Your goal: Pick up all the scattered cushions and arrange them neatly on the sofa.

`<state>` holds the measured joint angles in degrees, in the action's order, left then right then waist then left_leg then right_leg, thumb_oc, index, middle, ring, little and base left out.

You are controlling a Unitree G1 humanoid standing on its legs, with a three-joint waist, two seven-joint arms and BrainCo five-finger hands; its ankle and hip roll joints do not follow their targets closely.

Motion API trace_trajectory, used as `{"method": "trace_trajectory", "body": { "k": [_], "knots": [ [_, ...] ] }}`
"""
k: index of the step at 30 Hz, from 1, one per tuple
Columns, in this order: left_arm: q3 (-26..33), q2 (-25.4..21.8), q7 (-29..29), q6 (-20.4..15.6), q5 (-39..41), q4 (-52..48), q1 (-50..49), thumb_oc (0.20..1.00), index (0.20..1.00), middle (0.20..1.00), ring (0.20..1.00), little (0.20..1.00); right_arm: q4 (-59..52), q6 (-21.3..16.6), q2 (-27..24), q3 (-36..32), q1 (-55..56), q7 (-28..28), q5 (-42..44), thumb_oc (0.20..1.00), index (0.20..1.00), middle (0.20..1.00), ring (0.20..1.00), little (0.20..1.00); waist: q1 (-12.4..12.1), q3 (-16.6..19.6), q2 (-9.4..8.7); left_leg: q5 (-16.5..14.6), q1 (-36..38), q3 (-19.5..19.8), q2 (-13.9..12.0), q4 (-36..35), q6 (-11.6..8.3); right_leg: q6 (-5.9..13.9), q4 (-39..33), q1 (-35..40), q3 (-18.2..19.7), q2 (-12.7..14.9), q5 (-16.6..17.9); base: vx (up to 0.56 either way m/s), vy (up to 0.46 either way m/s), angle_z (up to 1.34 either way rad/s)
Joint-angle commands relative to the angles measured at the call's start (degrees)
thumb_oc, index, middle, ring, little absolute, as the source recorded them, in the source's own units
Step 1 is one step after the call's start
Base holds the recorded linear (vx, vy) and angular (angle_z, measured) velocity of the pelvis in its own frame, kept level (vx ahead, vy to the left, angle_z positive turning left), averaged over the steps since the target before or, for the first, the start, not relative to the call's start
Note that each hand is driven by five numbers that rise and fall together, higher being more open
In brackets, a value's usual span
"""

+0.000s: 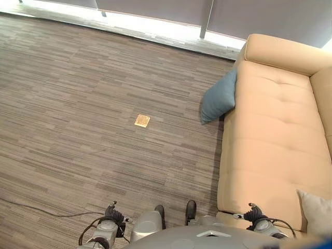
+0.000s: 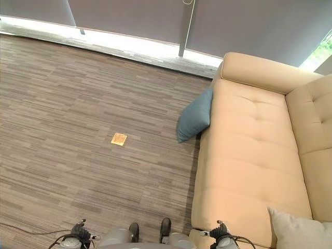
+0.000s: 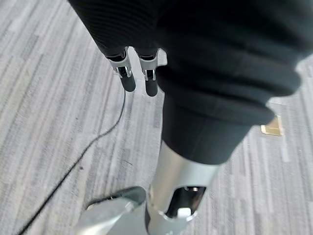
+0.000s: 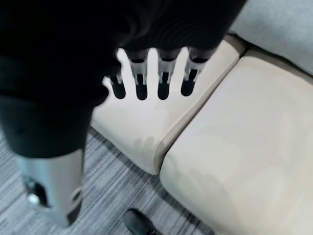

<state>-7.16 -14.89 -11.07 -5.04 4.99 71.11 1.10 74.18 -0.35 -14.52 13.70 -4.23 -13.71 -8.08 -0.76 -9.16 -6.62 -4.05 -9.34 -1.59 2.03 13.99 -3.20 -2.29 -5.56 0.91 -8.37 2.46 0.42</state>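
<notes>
In the left eye view, a blue cushion (image 1: 219, 97) leans against the front edge of the beige sofa (image 1: 270, 140) right of centre, its lower corner towards the carpet floor (image 1: 78, 104); a pale grey cushion (image 1: 316, 211) lies on the seat at lower right. A small tan plate (image 1: 142, 121) sits mid-frame. In the left wrist view, the left hand (image 3: 139, 73) hangs empty, fingers straight. In the right wrist view, the right hand (image 4: 151, 81) hangs over the sofa's edge, fingers straight, holding nothing.
</notes>
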Motion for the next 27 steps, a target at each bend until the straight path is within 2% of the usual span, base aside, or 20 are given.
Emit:
{"method": "trace_trajectory", "body": {
  "k": [1,4,6,8,9,10,13,16,19,21,22,23,24,25,26,27],
  "knots": [
    [0.13,-1.73,0.26,-0.12,0.01,1.78,0.30,1.000,1.000,1.000,1.000,1.000,0.26,0.56,-0.84,1.35,-0.14,-0.75,0.54,1.000,1.000,1.000,1.000,1.000,-0.40,0.97,-1.62,1.44,-4.34,1.01,0.80,-6.47,0.81,6.47,4.75,0.21,3.24,-1.30,-4.27,0.35,0.141,-0.03],
    [0.46,-2.01,0.45,0.00,-0.29,1.89,-0.10,1.000,1.000,1.000,1.000,1.000,0.51,0.58,-0.23,1.52,0.22,-0.44,-0.17,1.000,1.000,1.000,1.000,1.000,-0.54,2.34,-1.81,1.36,-2.02,1.16,0.79,-8.32,1.50,6.71,5.86,0.99,4.19,-1.60,-5.58,0.24,0.142,-0.63],
    [0.74,-2.58,0.44,-0.03,-0.54,1.74,-0.12,1.000,1.000,1.000,1.000,1.000,0.71,0.71,0.31,1.71,0.03,-0.31,-0.74,1.000,1.000,1.000,1.000,1.000,-0.94,2.63,-2.19,0.68,0.40,0.66,1.02,-9.79,2.49,8.10,10.28,0.33,4.45,-0.76,-5.37,0.24,0.211,-0.50],
    [0.73,-3.01,0.41,-0.19,-0.31,1.03,0.11,1.000,1.000,1.000,1.000,1.000,0.59,0.76,0.52,1.95,-0.42,0.09,-1.15,1.000,1.000,1.000,1.000,1.000,-1.11,2.28,-2.14,-0.04,2.23,0.30,1.19,-10.25,3.57,9.65,16.79,-1.98,4.39,0.20,-3.19,0.17,0.207,-0.40],
    [0.77,-3.59,0.34,-0.10,-0.28,0.38,0.52,1.000,1.000,1.000,1.000,1.000,0.13,0.82,0.67,2.15,-0.86,0.23,-1.28,1.000,1.000,1.000,1.000,1.000,-0.76,1.54,-1.59,-0.50,3.75,0.32,0.94,-10.45,4.49,10.44,24.19,-4.82,4.29,0.58,-0.70,0.18,0.224,-0.48],
    [0.72,-3.73,0.21,-0.19,-0.20,0.25,0.72,1.000,1.000,1.000,1.000,1.000,-0.29,0.74,0.66,2.02,-1.02,0.11,-1.15,1.000,1.000,1.000,1.000,1.000,-0.67,1.36,-1.16,-0.91,4.48,0.10,0.80,-10.63,4.75,10.76,26.52,-5.76,3.50,0.99,-0.28,0.12,0.158,-0.29],
    [0.75,-3.96,0.20,-0.23,0.10,0.24,0.80,1.000,1.000,1.000,1.000,1.000,-1.16,0.48,0.68,2.20,-1.43,0.08,-1.15,1.000,1.000,1.000,1.000,1.000,-0.10,0.87,-0.23,-1.92,7.94,0.68,0.74,-11.84,5.20,9.82,30.57,-9.95,2.11,0.81,0.04,0.21,0.129,0.11],
    [0.29,-3.54,0.43,-0.12,-0.23,0.60,0.92,1.000,1.000,1.000,1.000,1.000,-1.44,0.72,0.25,2.78,-1.96,0.11,-1.29,1.000,1.000,1.000,1.000,1.000,1.21,0.69,0.01,-3.03,11.91,2.07,1.86,-14.39,5.15,8.75,20.89,-12.88,0.37,-0.46,-0.48,0.35,0.062,0.04],
    [0.08,-3.21,0.77,-0.15,-0.77,1.34,1.54,1.000,1.000,1.000,1.000,1.000,-1.33,1.18,-0.23,2.75,-1.86,0.09,-1.67,1.000,1.000,1.000,1.000,1.000,2.87,-0.12,-0.06,-4.19,15.05,4.05,2.79,-15.40,4.89,9.82,11.73,-15.20,0.69,-1.62,2.67,0.29,0.014,0.20],
    [-0.02,-2.93,0.95,-0.36,-1.27,1.74,1.71,1.000,1.000,1.000,1.000,1.000,-1.17,1.22,-0.37,2.67,-1.49,0.12,-1.92,1.000,1.000,1.000,1.000,1.000,3.39,-0.25,-0.28,-5.04,16.26,4.52,3.35,-15.52,4.67,10.11,9.60,-15.03,0.62,-1.41,3.48,0.38,-0.012,0.55],
    [-0.67,-2.33,0.86,-0.36,-2.69,2.13,1.12,1.000,1.000,1.000,1.000,1.000,-0.51,1.11,-0.37,1.96,0.48,0.26,-1.61,1.000,1.000,1.000,1.000,1.000,4.38,1.37,-0.32,-8.01,18.27,5.30,3.34,-14.30,3.85,8.66,9.34,-13.48,2.33,-2.15,3.58,0.52,-0.050,0.88],
    [-0.83,-2.18,1.03,-0.35,-2.91,2.16,0.92,1.000,1.000,1.000,1.000,1.000,-0.26,1.09,-0.43,1.65,1.19,0.28,-1.57,1.000,1.000,1.000,1.000,1.000,4.68,1.94,-0.13,-8.36,18.38,5.09,2.85,-12.79,2.91,8.31,9.00,-12.58,1.78,-2.11,3.42,0.53,-0.067,1.23],
    [-1.04,-1.96,1.03,-0.33,-2.90,2.01,0.81,1.000,1.000,1.000,1.000,1.000,0.00,1.03,-0.38,1.44,1.34,0.25,-1.34,1.000,1.000,1.000,1.000,1.000,4.94,2.21,-0.01,-7.66,17.80,4.54,2.54,-9.70,1.88,8.00,8.50,-11.56,1.33,-2.15,3.48,0.32,-0.084,1.12],
    [-1.55,-1.89,1.24,-0.10,-2.80,1.23,1.00,1.000,1.000,1.000,1.000,1.000,0.27,1.02,-0.50,1.38,1.13,0.16,-1.13,1.000,1.000,1.000,1.000,1.000,4.72,1.73,-0.45,-4.75,13.31,3.19,2.28,1.32,-0.37,7.16,7.26,-8.90,1.70,-2.09,3.08,0.28,-0.092,0.77],
    [-1.63,-1.92,1.15,0.01,-2.19,0.72,1.43,1.000,1.000,1.000,1.000,1.000,0.33,1.03,-0.70,1.50,0.82,0.19,-0.42,1.000,1.000,1.000,1.000,1.000,3.78,0.83,-1.35,-3.27,8.09,1.36,2.19,9.91,-0.63,6.05,6.74,-6.92,2.06,-1.66,2.12,0.24,-0.083,0.12],
    [-1.59,-1.92,1.10,0.10,-1.88,0.75,1.43,1.000,1.000,1.000,1.000,1.000,0.37,1.08,-0.74,1.59,0.90,0.20,-0.11,1.000,1.000,1.000,1.000,1.000,3.45,0.71,-1.97,-3.68,6.04,0.16,1.80,10.96,-0.17,5.84,6.49,-5.99,2.27,-1.27,1.52,0.17,-0.052,-0.22]
  ]
}}
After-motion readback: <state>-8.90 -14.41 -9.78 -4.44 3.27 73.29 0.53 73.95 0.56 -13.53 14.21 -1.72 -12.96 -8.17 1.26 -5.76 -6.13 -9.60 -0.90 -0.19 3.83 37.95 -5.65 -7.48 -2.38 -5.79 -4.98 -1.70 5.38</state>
